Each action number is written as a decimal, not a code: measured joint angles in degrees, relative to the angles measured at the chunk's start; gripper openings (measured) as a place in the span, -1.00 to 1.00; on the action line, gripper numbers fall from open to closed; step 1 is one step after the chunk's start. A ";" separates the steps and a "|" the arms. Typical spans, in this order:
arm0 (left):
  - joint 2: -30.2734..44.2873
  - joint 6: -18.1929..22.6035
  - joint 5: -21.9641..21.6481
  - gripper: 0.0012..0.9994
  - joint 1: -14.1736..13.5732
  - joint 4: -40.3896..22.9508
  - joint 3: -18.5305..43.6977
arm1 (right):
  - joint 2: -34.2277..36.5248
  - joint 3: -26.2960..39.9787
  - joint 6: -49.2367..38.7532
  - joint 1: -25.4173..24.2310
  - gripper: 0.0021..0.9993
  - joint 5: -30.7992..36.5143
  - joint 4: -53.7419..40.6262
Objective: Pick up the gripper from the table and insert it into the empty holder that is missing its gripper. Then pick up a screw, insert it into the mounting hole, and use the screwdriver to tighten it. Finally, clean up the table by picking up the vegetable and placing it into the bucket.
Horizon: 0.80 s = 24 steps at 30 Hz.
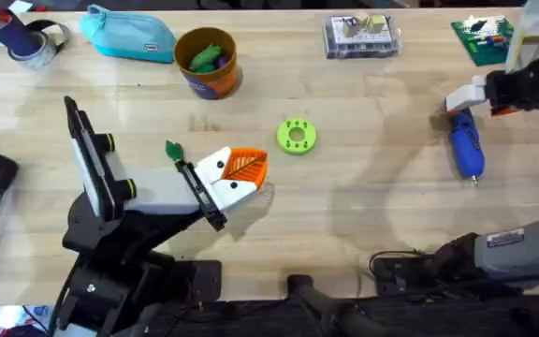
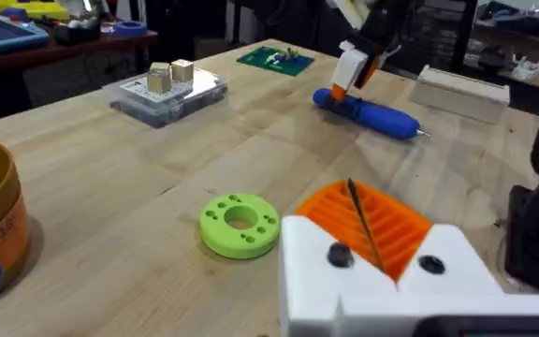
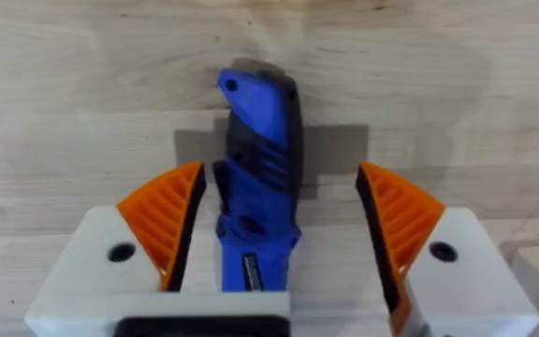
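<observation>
Your left gripper point(image 1: 237, 173) is closed on nothing, its orange pads pressed together; the green ring point(image 1: 296, 136) sits just beyond it and the bucket point(image 1: 207, 62), with greens inside, farther ahead to its left. Your right gripper point(image 3: 284, 234) is spread wide around the blue screwdriver point(image 3: 258, 192), which lies flat on the table between the pads. It looks rigid, fairly heavy and smooth, so grab the ribbed dark grip mid-body. The wooden table point(image 1: 372, 201) is flat, with free room around it.
</observation>
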 joint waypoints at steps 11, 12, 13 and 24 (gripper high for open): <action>0.00 -0.02 0.00 -0.97 0.00 0.00 0.00 | 5.88 0.00 0.17 0.00 0.78 -1.88 1.51; 0.00 -0.02 0.00 -0.97 0.00 0.00 0.00 | 5.90 0.06 0.32 0.00 0.68 -1.96 1.60; 0.00 -0.02 0.00 -0.97 0.00 0.02 0.00 | 5.93 0.07 0.23 0.00 0.57 -2.01 1.62; 0.00 -0.02 0.00 -0.97 0.00 0.00 0.00 | 6.13 0.09 0.41 -0.04 -0.96 -2.25 2.17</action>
